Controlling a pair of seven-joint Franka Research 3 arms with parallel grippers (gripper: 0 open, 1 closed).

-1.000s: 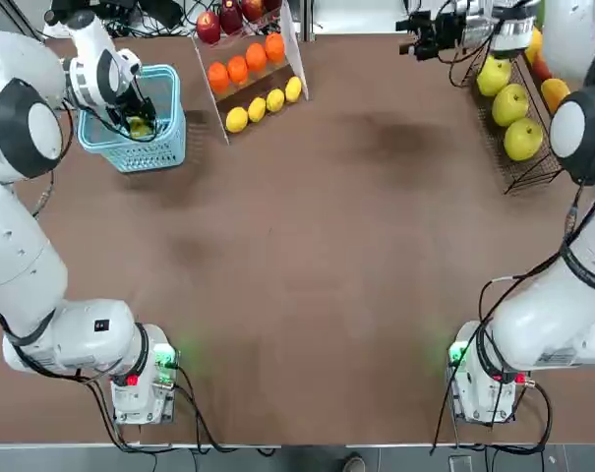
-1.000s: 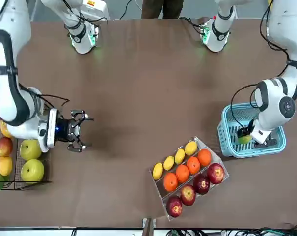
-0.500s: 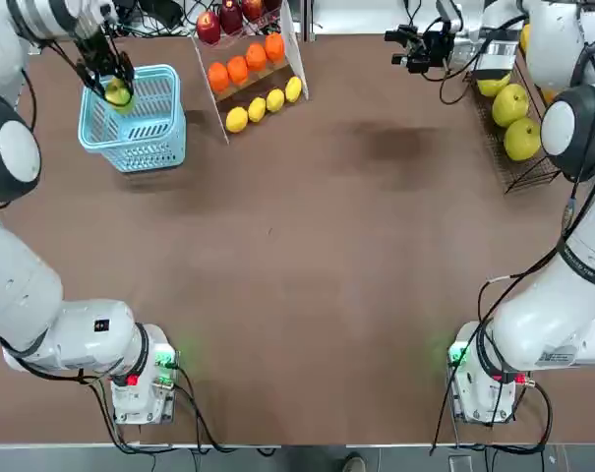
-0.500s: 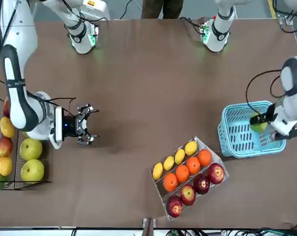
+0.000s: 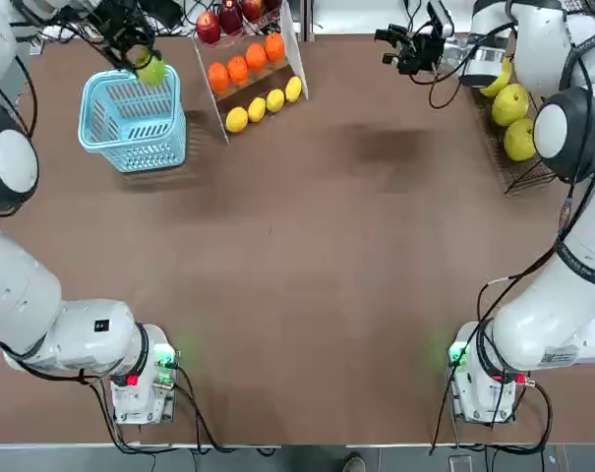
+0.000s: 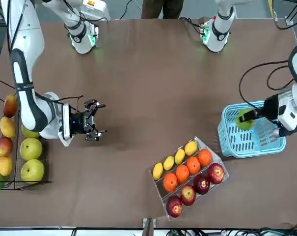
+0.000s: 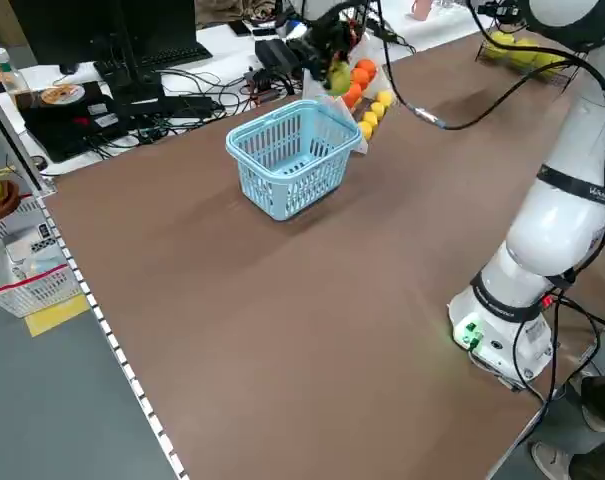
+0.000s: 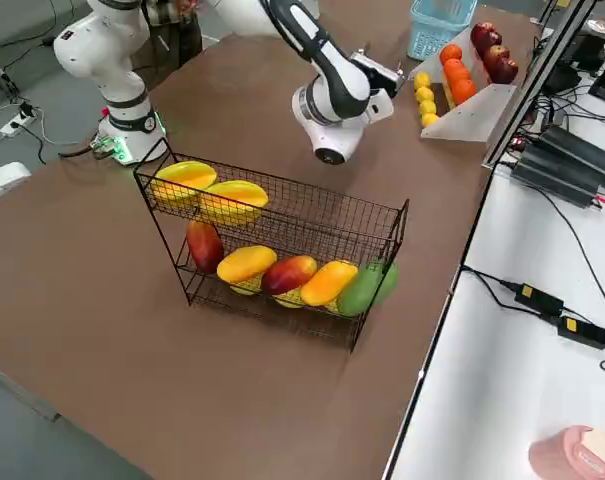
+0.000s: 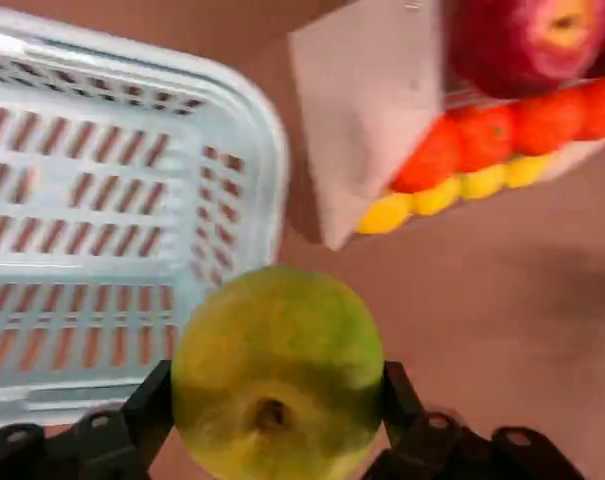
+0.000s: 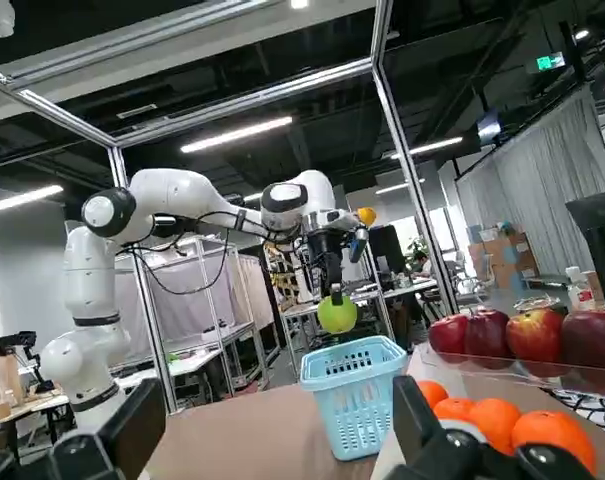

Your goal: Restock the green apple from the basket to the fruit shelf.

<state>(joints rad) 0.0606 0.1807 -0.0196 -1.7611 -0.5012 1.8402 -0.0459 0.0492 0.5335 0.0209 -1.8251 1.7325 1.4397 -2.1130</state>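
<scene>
Raised: green apple point(image 9: 277, 375) | left hand point(image 9: 277, 415) part-open, gripping it (above basket point(image 10: 354, 385)) | right hand point(image 10: 277, 455) open

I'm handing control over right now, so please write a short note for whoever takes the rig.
Left hand: shut on the green apple, held above the basket.
Right hand: open and with nothing in it, out over the table between the fruit stand and the fruit shelf.
Done: the apple is grasped and out of the basket.
Left: get it across to the shelf, set it down, release.
</scene>
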